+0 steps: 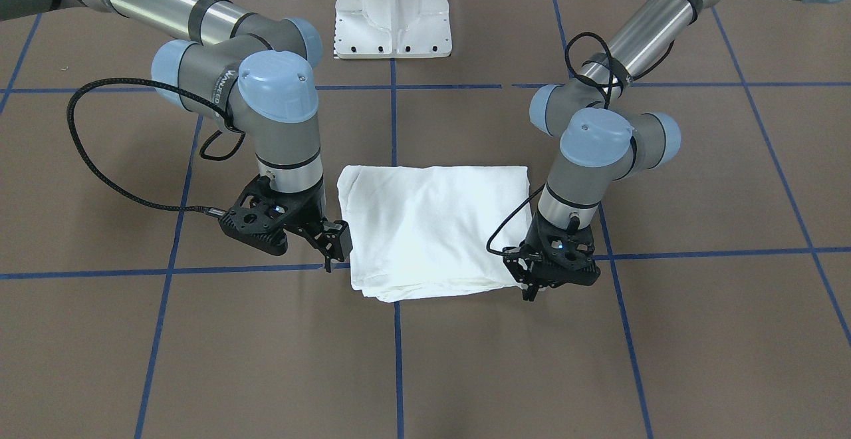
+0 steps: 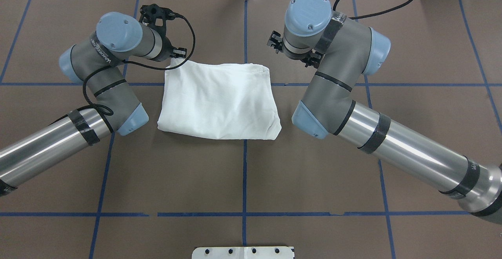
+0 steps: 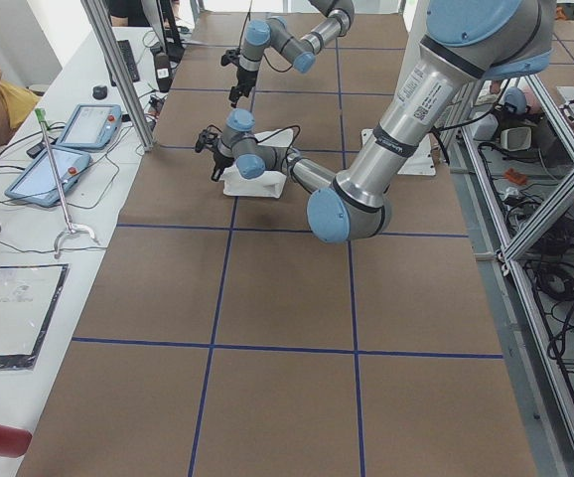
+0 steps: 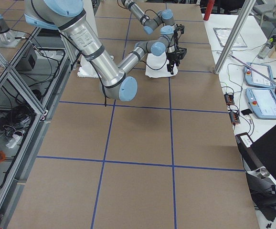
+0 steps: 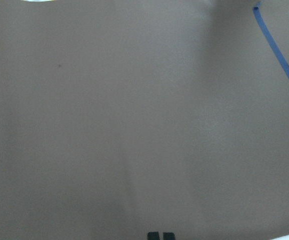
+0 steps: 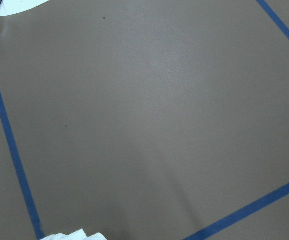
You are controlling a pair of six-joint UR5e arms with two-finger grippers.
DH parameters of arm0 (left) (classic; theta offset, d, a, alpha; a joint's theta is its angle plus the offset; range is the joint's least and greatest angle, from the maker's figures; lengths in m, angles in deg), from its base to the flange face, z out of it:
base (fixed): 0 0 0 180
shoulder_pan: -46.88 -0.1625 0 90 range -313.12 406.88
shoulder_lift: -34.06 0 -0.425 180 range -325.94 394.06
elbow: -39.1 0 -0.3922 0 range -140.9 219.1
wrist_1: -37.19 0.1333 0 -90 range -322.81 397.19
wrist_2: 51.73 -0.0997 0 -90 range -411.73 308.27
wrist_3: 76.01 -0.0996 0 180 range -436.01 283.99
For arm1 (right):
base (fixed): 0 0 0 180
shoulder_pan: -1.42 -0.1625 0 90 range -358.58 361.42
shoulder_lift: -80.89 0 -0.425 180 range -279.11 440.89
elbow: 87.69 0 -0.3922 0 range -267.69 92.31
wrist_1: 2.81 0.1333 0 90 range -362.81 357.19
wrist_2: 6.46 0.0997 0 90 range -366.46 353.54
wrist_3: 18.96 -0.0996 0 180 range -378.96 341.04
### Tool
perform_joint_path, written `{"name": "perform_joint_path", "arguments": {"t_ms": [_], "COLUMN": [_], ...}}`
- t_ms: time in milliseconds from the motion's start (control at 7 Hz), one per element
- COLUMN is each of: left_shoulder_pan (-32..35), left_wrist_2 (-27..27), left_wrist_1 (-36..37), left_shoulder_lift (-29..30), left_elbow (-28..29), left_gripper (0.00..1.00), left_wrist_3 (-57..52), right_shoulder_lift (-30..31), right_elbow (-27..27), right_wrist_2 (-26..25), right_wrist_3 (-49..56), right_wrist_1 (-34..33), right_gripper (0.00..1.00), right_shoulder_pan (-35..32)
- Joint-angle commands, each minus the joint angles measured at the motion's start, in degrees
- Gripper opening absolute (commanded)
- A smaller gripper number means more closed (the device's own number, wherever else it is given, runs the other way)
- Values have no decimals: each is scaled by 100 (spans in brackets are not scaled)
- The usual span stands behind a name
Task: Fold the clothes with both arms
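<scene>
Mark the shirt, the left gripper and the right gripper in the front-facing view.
shirt (image 1: pixel 432 226): front-facing view, middle of the folded white cloth.
left gripper (image 1: pixel 535 289): front-facing view, midway between its fingers.
right gripper (image 1: pixel 337 256): front-facing view, midway between its fingers.

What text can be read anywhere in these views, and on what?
"WANJEED", as best it reads: on the right arm and the left arm, near the wrists.
None shows on the shirt.
The tablets are too small to read.
</scene>
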Motion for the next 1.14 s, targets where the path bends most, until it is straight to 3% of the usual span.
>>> {"name": "perform_joint_path", "arguments": {"t_ms": [0, 429, 571, 714, 1000], "left_shoulder_pan": [-68, -68, -68, -68, 246], "left_wrist_2": [-309, -319, -293, -241, 310], "left_wrist_1": [-44, -114, -254, -290, -63], "left_shoulder_lift": [-60, -96, -131, -192, -289], "left_elbow": [101, 101, 101, 23, -311], "left_gripper": [0, 0, 32, 99, 100], "left_wrist_3": [-21, -39, -65, -544, -917], "right_shoulder_lift": [2, -7, 11, 28, 72], "right_elbow": [0, 0, 0, -9, -18], "right_wrist_2": [-12, -12, -12, 22, 188], "right_wrist_3": [0, -9, 26, 113, 788], "right_wrist_1": [0, 0, 0, -17, -79], "right_gripper": [100, 100, 100, 100, 100], "right_shoulder_pan": [5, 32, 40, 32, -117]}}
